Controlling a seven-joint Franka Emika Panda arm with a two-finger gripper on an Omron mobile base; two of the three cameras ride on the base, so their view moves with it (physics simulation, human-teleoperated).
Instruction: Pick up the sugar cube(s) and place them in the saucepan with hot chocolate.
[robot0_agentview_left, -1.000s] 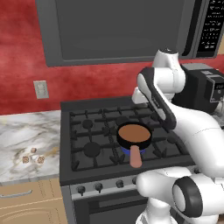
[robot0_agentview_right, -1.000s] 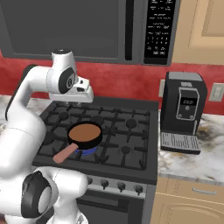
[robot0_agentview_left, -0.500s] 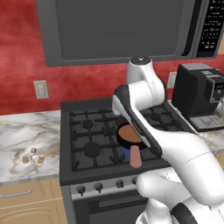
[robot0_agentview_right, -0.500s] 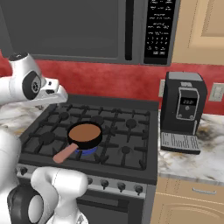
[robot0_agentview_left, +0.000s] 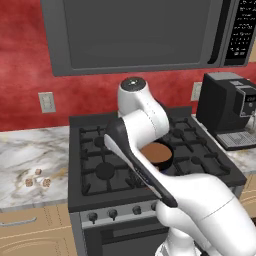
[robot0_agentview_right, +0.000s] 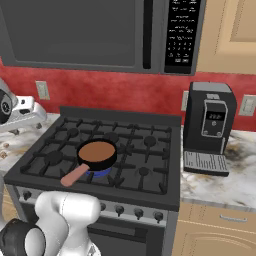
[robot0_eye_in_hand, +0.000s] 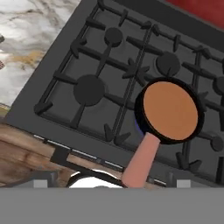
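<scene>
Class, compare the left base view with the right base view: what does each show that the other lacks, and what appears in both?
Left base view alone: a clear view of the sugar cubes lying loose on the marble counter left of the stove. Right base view alone: the saucepan's pinkish handle pointing toward the stove's front edge, and the tan upper cabinet. Both share the black stove, the saucepan with hot chocolate, the coffee machine, the microwave and the red wall with the outlet left of the stove.

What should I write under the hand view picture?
Saucepan of hot chocolate on the stove, seen from above.
</scene>
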